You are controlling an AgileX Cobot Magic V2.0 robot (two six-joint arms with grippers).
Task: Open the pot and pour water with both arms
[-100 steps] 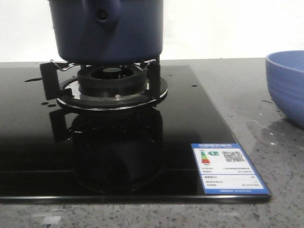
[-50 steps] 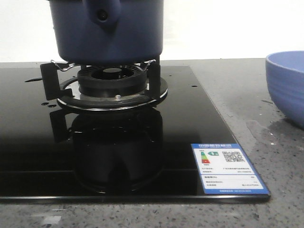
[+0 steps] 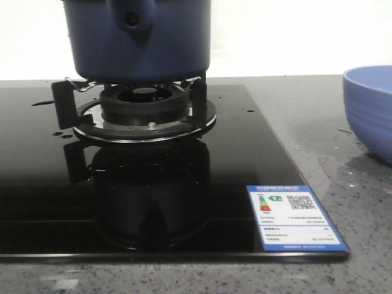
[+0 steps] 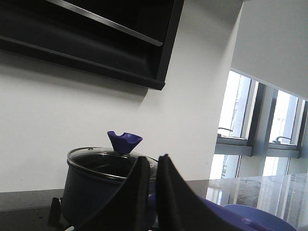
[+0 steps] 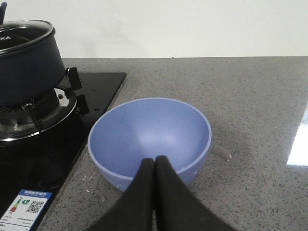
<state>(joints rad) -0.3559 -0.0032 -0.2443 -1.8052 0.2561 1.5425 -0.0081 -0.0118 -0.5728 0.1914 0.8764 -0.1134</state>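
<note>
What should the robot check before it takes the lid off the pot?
1. Pot sits level on the burner: ok.
2. Lid is on, with its blue knob up and free to grab: ok.
3. Left gripper is open for the knob: not ok, its fingers are together.
4. Right gripper is open for the handle: not ok, also closed.
5. Bowl is upright and empty, beside the stove: ok.
6. Water in the pot: cannot tell, the glass lid does not show it clearly.
</note>
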